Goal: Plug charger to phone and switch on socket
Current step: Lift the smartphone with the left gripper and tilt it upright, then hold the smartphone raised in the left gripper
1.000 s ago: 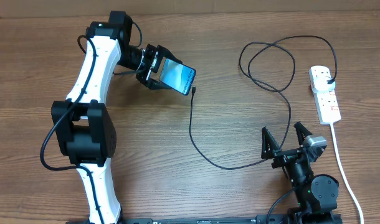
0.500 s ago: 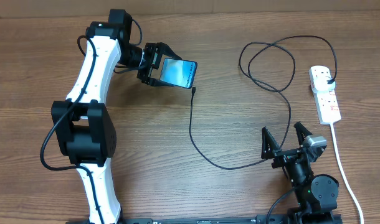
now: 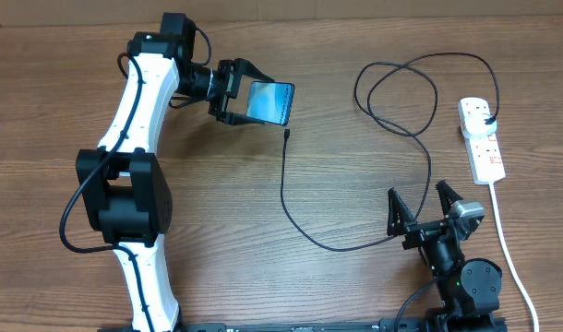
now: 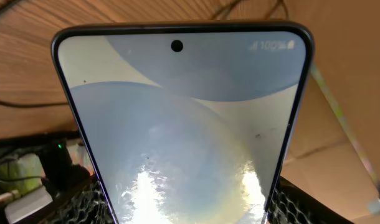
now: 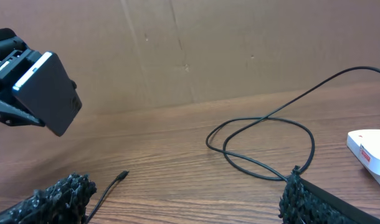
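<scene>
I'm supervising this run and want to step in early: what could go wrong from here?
The left gripper holds the phone in the air by one end; it might slip. The tip of the charger lies loose on the table, so the open right gripper may nudge it away instead of grasping it.

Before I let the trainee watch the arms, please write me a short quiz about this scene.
1. What do the left jaws hold?
2. Where is the charger's connector tip? A: plugged in; B: loose on the table; C: in the right jaws.
3. True or false: the right jaws are shut.
Key: 1 the phone; 2 B; 3 false, they stand open.
</scene>
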`<action>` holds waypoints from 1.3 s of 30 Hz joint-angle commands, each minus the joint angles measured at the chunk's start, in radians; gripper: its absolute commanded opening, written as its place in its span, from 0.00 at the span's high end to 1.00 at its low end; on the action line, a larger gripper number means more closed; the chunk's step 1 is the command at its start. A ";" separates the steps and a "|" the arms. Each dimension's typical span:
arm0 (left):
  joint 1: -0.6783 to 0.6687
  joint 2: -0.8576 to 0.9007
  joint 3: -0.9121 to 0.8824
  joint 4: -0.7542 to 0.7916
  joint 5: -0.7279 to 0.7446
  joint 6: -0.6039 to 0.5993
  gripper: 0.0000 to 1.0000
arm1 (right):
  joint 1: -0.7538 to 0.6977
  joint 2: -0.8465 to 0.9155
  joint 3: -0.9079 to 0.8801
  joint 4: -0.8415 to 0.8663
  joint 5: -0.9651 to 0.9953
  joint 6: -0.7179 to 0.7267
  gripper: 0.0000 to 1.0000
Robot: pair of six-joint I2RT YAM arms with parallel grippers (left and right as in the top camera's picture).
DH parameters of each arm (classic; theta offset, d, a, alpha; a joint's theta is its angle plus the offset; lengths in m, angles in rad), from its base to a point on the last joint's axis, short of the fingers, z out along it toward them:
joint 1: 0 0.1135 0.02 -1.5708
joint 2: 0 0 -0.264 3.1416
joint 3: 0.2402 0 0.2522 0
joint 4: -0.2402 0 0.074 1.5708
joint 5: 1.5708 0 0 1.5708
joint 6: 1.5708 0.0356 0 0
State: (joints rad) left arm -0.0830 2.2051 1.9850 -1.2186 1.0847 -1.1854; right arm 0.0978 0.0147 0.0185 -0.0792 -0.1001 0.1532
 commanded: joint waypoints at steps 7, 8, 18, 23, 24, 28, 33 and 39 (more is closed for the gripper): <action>0.006 -0.006 0.032 0.001 0.173 0.030 0.52 | -0.008 -0.012 -0.011 0.005 -0.002 -0.002 0.00; 0.006 -0.006 0.032 0.001 0.173 0.030 0.52 | -0.008 -0.012 -0.011 0.005 -0.002 -0.002 0.00; 0.006 -0.006 0.032 0.001 0.208 0.030 0.52 | -0.008 -0.012 -0.011 0.005 -0.002 -0.002 0.00; 0.006 -0.006 0.032 0.001 0.225 0.031 0.52 | -0.008 -0.012 -0.011 0.005 -0.002 -0.002 0.00; 0.006 -0.006 0.032 0.001 0.225 0.031 0.52 | -0.008 -0.012 -0.011 0.005 -0.002 -0.002 0.00; 0.006 -0.006 0.032 0.001 0.233 0.034 0.52 | -0.008 -0.012 -0.011 0.005 -0.002 -0.002 0.00; 0.006 -0.006 0.032 0.014 0.251 0.037 0.52 | -0.008 -0.012 -0.011 0.005 -0.002 -0.002 0.00; 0.006 -0.006 0.032 0.028 0.250 0.037 0.53 | -0.008 -0.012 -0.011 0.005 -0.002 -0.002 0.00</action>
State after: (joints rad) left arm -0.0826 2.2051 1.9850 -1.1957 1.2724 -1.1721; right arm 0.0978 0.0147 0.0185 -0.0788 -0.1005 0.1532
